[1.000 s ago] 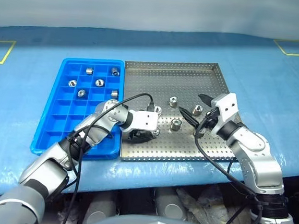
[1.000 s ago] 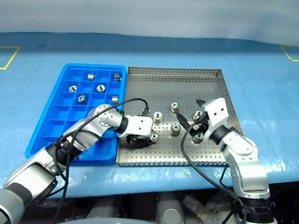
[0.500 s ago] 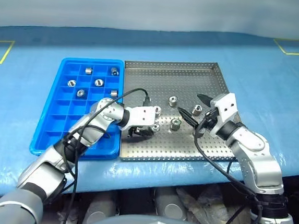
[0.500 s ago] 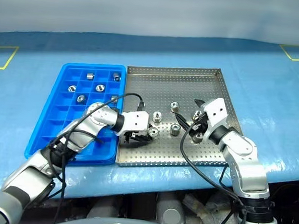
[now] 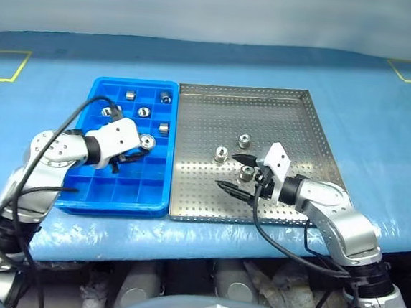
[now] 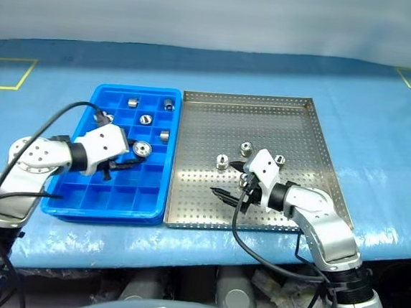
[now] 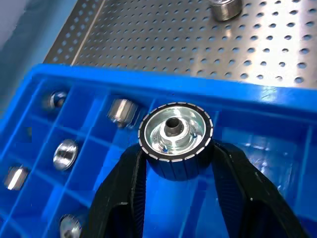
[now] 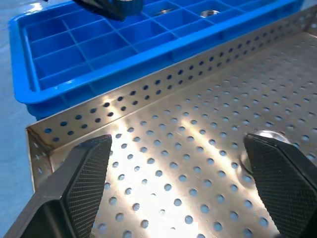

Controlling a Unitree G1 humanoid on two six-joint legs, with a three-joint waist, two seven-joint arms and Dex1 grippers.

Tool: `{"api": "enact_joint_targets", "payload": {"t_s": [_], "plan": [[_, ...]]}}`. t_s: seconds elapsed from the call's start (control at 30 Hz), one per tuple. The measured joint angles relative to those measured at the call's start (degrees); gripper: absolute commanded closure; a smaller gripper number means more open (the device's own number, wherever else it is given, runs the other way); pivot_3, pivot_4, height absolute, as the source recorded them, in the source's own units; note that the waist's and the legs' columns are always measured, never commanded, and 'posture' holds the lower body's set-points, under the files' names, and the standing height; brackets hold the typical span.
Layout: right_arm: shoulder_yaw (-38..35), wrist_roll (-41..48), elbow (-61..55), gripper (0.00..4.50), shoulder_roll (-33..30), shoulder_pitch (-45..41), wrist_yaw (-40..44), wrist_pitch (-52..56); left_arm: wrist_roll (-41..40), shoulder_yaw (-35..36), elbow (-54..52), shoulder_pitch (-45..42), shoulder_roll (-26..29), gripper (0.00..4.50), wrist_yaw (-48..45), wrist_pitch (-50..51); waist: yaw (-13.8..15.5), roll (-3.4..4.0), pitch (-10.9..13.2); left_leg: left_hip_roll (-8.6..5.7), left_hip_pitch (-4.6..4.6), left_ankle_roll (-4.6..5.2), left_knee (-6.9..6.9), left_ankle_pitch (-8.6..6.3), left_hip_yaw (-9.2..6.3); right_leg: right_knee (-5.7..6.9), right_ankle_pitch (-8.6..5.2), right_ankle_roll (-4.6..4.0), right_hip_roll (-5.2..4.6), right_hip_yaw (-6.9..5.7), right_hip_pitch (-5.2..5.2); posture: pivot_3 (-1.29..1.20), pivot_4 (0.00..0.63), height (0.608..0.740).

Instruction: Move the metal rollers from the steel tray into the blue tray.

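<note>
blue tray left of steel tray, touching, rollers in both

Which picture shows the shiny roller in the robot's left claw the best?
The left wrist view: the held roller sits big between the left gripper fingers, over the blue tray. Both eye views show it tiny.

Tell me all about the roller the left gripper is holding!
The roller is a short, shiny silver metal cylinder with a dark ridged edge, a center hole and tiny holes around it. The left gripper is shut on it, its black fingers pinching both sides. Its flat face points toward the wrist camera. It hangs over the blue tray, above an empty compartment, near the steel tray's edge.
</note>
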Motion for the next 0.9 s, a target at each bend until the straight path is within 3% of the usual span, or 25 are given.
{"api": "enact_joint_targets", "payload": {"t_s": [0.23,0.47,0.9], "plan": [[1.0,0.7,-0.1,0.00,-2.2,-0.5,4.4,-0.2,0.5,2.2,1.1,2.0,-0.3,2.85,7.2,3.1,2.5,0.00,0.0,-0.06,-0.09,-0.04,0.00,0.01,-0.11,-0.05,0.01,-0.02,-0.10,-0.12,-0.01,-0.06,0.150,0.740],[1.0,0.4,-0.2,0.00,-2.3,-0.6,4.3,-0.6,2.7,0.2,9.4,0.9,-1.4,2.85,12.6,4.2,2.6,-0.01,0.0,-0.06,-0.09,-0.09,0.00,0.04,-0.16,-0.02,0.01,-0.03,-0.08,-0.16,-0.01,-0.08,0.150,0.740],[1.0,-0.6,-0.2,0.00,-1.9,-0.1,2.7,-2.0,3.5,-1.1,11.2,-0.9,-1.7,2.85,15.6,4.8,2.2,-0.03,0.0,-0.06,-0.09,-0.13,0.00,0.06,-0.18,0.02,0.02,-0.05,-0.14,-0.16,-0.03,-0.09,0.150,0.740]]}}
